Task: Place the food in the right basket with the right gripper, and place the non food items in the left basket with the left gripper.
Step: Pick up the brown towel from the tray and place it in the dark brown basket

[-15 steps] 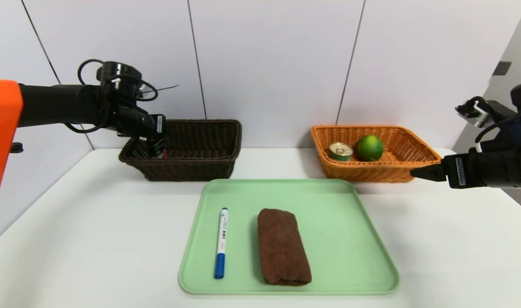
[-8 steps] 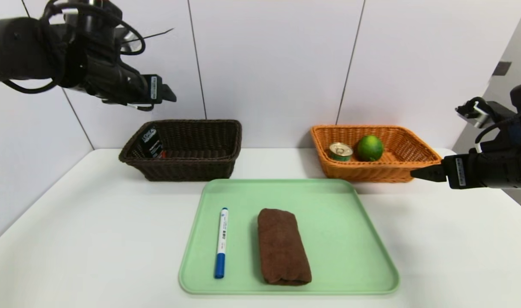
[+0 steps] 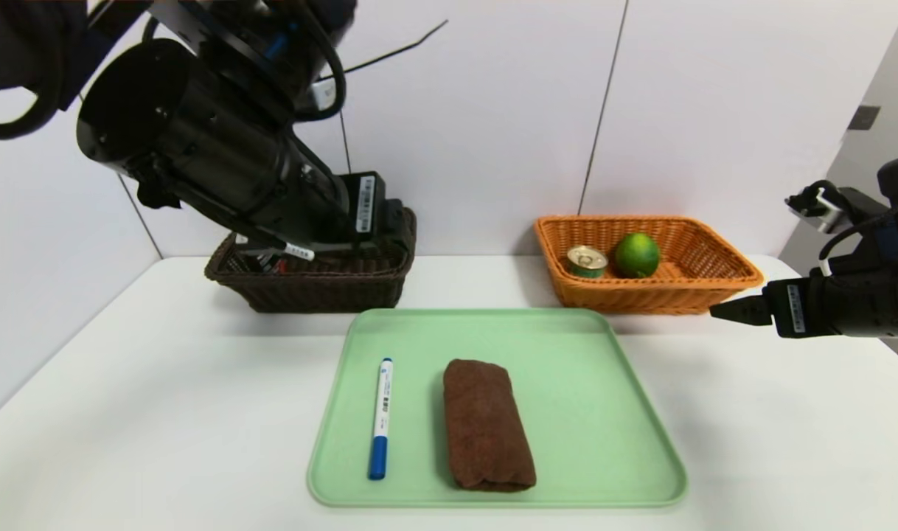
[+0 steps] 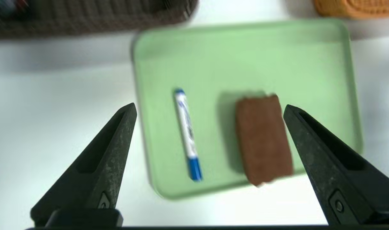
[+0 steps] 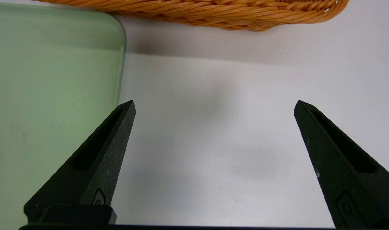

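Left gripper (image 4: 209, 107): wide open, empty, angled down above dark basket
Right gripper (image 5: 213, 105): spread wide, empty, parked low beside orange basket (image 5: 213, 12)
Food: lime (image 3: 637, 255), can (image 3: 587, 261) in orange basket

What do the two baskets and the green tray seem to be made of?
Dark basket and orange basket: woven wicker or a plastic imitation, judging by the plaited strands. Tray: probably plastic, smooth and matte, with a moulded raised rim.

A white table (image 3: 161, 413) stands against a pale panelled wall (image 3: 478, 110) with dark vertical seams.
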Available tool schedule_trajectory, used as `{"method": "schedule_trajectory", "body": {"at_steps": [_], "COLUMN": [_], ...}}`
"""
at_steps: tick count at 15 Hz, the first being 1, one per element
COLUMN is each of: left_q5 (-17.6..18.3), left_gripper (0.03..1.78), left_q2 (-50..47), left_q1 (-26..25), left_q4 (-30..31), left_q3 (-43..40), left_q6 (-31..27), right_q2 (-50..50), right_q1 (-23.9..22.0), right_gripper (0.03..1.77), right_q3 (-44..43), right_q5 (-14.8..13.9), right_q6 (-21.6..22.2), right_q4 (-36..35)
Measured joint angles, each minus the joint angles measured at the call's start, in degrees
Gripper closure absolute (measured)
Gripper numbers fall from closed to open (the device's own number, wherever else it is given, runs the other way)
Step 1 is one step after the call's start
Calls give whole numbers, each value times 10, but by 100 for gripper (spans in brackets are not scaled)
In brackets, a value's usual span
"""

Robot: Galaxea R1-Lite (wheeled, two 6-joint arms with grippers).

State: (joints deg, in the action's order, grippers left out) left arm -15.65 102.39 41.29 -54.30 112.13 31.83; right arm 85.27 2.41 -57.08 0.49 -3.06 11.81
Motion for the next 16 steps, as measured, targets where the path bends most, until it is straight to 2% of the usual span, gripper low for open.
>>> {"method": "schedule_trajectory", "body": {"at_steps": [2,4,8,16], "left_q5": [-1,-2,-2,1], "left_gripper": [16,15,14,12], "left_q2": [12,30,79,165], "left_q1": [44,79,110,122], "left_q4": [-17,-17,-8,36], "left_q3": [0,0,2,2], "left_q6": [69,107,133,143], "right_q2": [-1,-1,0,8], "right_q1": [-1,-1,-2,-4], "right_gripper": [9,9,9,9], "right_q3": [9,15,19,20], "right_q5": [0,0,0,0], "right_q6": [0,0,11,17], "right_q4": [-1,-2,-3,-4]}}
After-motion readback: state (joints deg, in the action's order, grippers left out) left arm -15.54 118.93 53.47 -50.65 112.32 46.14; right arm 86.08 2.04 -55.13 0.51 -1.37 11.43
